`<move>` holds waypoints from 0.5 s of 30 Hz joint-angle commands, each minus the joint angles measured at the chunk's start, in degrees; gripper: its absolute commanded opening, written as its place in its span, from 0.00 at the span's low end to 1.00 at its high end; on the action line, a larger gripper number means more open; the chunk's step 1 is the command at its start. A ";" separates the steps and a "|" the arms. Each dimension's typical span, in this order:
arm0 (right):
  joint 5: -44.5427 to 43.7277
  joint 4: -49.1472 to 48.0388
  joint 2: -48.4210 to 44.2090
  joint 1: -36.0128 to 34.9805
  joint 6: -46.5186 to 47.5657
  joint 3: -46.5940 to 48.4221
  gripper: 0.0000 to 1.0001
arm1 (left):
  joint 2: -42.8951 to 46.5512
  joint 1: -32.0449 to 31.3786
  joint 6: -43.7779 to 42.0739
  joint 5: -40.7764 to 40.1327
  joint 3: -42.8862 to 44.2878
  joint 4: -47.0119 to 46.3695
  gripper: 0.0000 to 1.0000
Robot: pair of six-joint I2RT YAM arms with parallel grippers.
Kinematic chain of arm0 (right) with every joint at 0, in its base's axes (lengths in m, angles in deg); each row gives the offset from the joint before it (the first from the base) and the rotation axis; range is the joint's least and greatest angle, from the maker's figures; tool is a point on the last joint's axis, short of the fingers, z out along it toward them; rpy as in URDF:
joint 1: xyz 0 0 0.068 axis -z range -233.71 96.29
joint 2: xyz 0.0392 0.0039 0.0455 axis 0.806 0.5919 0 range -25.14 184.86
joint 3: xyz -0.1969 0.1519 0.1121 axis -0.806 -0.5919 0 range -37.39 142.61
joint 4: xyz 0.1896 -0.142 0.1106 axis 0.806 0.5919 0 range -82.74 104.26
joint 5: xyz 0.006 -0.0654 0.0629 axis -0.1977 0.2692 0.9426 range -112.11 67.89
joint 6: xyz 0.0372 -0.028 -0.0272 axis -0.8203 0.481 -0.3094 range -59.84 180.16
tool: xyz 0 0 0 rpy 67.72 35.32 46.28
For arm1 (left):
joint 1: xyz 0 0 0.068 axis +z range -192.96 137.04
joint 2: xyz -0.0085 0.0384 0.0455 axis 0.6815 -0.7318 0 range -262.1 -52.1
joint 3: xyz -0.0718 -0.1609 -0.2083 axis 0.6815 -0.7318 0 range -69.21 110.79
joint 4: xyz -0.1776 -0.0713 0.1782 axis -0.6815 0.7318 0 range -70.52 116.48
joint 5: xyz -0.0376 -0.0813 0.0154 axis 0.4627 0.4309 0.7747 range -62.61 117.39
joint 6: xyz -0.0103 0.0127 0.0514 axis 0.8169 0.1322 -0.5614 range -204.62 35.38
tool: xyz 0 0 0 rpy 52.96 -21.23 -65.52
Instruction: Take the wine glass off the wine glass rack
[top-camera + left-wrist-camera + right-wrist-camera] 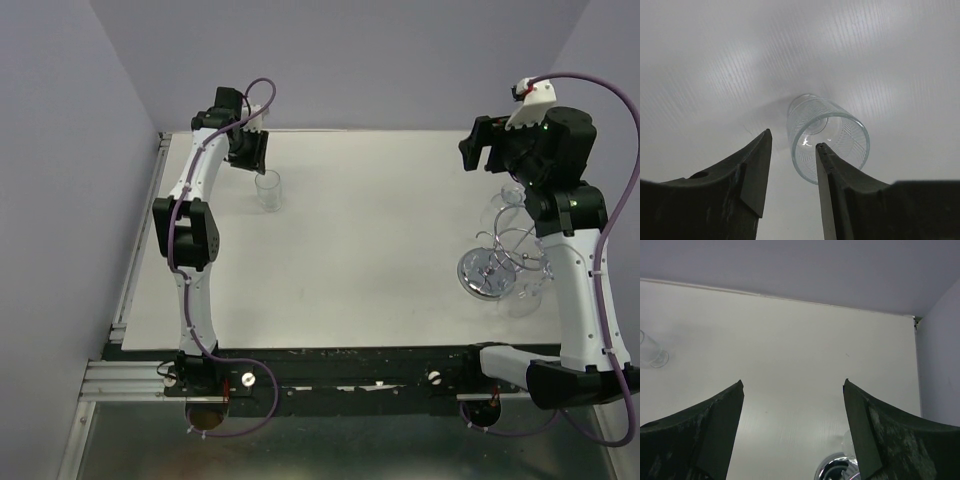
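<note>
A clear wine glass [268, 190] stands on the white table at the back left, free of the rack. It also shows in the left wrist view [827, 135] and at the left edge of the right wrist view [651, 354]. My left gripper [246, 148] [792, 137] is open and empty, just above and behind the glass; its right finger [840, 190] overlaps the rim in view. The chrome wine glass rack [497, 262] stands at the right, its mirrored base partly visible in the right wrist view [836, 469]. My right gripper [484, 146] [792, 382] is open and empty, raised behind the rack.
Other clear glasses [510, 198] hang from the rack's loop arms. The right arm's forearm [580, 300] runs beside the rack. Lilac walls close the back and sides. A metal rail [140, 250] edges the table on the left.
</note>
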 commanded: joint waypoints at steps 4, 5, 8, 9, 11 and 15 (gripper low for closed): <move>-0.24 0.84 0.51 0.47 1.80 2.90 0.88 | 14.76 0.42 1.35 -1.31 -4.86 -10.94 0.60; -0.42 0.84 0.42 0.39 2.07 3.08 0.88 | 16.17 0.42 1.70 -0.96 -5.65 -12.78 0.61; -0.77 1.27 0.33 0.39 2.60 2.99 0.88 | 20.21 0.33 3.20 3.32 -7.94 -17.09 0.63; -0.94 1.54 0.33 0.47 2.68 2.91 0.88 | 22.05 0.33 3.46 5.69 -9.95 -19.19 0.63; -1.12 2.50 0.16 0.39 3.30 2.91 0.88 | 26.96 -0.10 6.79 10.53 -16.78 -27.52 0.63; -2.87 5.31 -0.37 0.39 4.88 4.13 0.88 | 35.68 -3.43 10.49 17.83 -29.63 -40.99 0.70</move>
